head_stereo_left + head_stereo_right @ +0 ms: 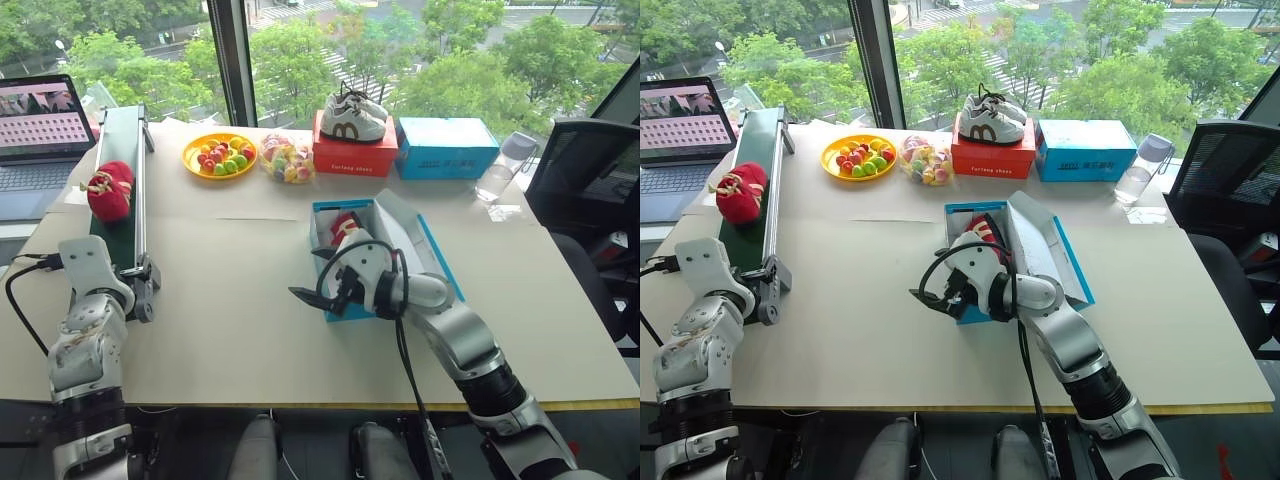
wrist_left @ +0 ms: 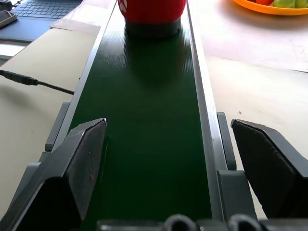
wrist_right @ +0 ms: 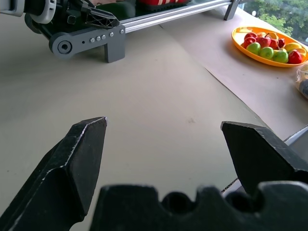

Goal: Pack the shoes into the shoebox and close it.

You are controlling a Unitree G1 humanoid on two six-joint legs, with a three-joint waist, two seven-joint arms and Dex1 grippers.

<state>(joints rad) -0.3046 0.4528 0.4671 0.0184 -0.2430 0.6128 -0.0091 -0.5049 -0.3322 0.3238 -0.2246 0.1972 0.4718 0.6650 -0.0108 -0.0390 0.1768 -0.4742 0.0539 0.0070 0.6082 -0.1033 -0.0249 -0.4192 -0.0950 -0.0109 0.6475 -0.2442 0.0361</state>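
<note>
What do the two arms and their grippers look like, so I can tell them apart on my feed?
Both arms are silver-grey metal with rounded joint housings and black bands. Each ends in a gripper of two black, wedge-shaped fingers: the left gripper, the right gripper. A black cable loops over the right wrist and runs down along that forearm; another black cable trails from the left arm's wrist. No markings are legible.

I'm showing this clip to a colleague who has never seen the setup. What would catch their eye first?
Probably the open blue shoebox at the table's middle, one red shoe already inside, with the right gripper standing open just in front of it. Next, the second red shoe sitting on the green conveyor belt at the left, with the open left gripper at the belt's near end. At the back, white sneakers top a red box.
</note>
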